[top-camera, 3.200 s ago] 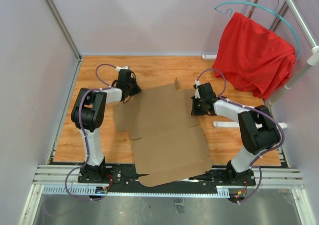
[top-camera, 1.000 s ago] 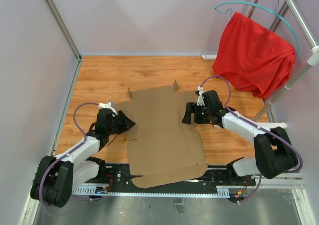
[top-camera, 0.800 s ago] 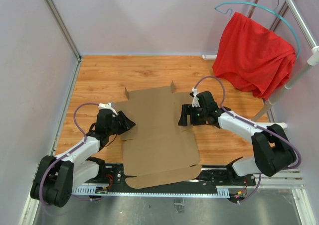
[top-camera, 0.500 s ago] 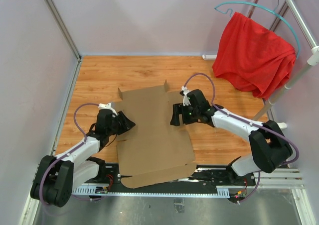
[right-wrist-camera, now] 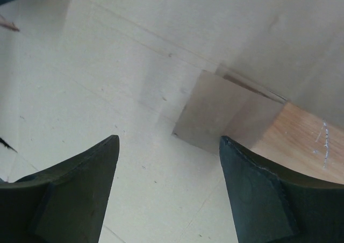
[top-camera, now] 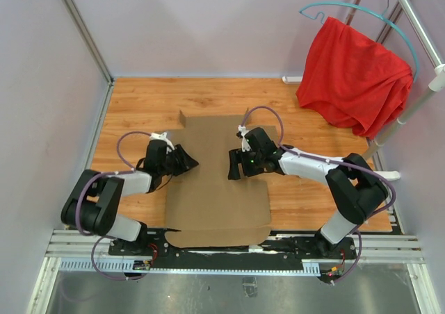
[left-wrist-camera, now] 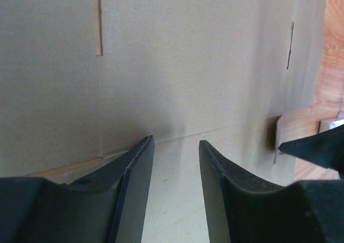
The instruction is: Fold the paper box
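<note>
The paper box (top-camera: 219, 196) is a flat brown cardboard sheet with crease lines, lying on the wooden table between the two arms; its near edge reaches the rail. My left gripper (top-camera: 190, 164) is low at the sheet's left edge, jaws partly open. In the left wrist view the cardboard (left-wrist-camera: 188, 65) fills the frame, and nothing sits in the left gripper (left-wrist-camera: 174, 142). My right gripper (top-camera: 234, 168) hovers over the sheet's right half, jaws wide open. The right wrist view shows bare cardboard (right-wrist-camera: 107, 65) under the right gripper (right-wrist-camera: 167, 141), with a small flap (right-wrist-camera: 215, 114) just ahead.
A red cloth (top-camera: 354, 74) hangs on a teal hanger from a rack at the back right. A white bar (top-camera: 389, 176) lies on the table by the right arm. Grey walls close the left and back. Bare wood (top-camera: 139, 98) shows beyond the sheet.
My right gripper has swept left over the sheet, and the cardboard has slid left with it. My left arm has moved back along the sheet's left edge. Both jaws have opened.
</note>
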`<act>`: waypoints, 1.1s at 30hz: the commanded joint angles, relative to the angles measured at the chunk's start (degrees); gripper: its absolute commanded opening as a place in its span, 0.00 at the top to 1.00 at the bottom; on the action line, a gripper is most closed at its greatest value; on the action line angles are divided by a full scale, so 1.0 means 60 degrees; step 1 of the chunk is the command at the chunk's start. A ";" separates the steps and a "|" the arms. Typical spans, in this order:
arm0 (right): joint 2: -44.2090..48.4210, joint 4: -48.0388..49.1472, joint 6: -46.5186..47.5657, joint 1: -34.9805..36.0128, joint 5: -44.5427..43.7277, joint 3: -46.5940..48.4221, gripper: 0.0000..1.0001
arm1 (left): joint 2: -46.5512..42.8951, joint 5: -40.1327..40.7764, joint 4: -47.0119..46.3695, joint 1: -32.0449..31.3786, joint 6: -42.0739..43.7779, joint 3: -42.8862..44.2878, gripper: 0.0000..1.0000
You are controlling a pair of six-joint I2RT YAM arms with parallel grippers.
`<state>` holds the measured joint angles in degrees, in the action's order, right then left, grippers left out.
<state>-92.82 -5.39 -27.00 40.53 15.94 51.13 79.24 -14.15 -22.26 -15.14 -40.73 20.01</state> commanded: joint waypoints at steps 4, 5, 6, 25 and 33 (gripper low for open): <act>-0.0438 0.0015 -0.0033 0.0107 -0.0014 0.0537 0.24 | 0.2491 -0.0429 -0.0373 -0.0532 0.0198 0.1072 0.55; -0.0561 -0.0058 0.0007 0.0106 -0.0115 0.0592 0.24 | 0.2609 -0.0445 -0.0376 -0.0628 0.0178 0.1167 0.55; -0.0689 -0.0111 0.0035 0.0101 -0.0166 0.0664 0.24 | 0.2664 -0.0442 -0.0373 -0.0695 0.0167 0.1232 0.55; 0.0018 -0.0160 0.0903 0.0051 -0.0671 0.0705 0.26 | -0.4152 0.3417 0.3819 -0.0756 0.0872 0.0624 0.46; 0.1988 -0.1307 0.1206 -0.0011 -0.1845 0.0591 0.26 | -0.3661 0.3640 0.3261 -0.0715 0.0491 -0.0190 0.43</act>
<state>-86.11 -8.80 -21.52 40.53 10.70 55.55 54.61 5.67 -1.54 -19.33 -36.93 19.88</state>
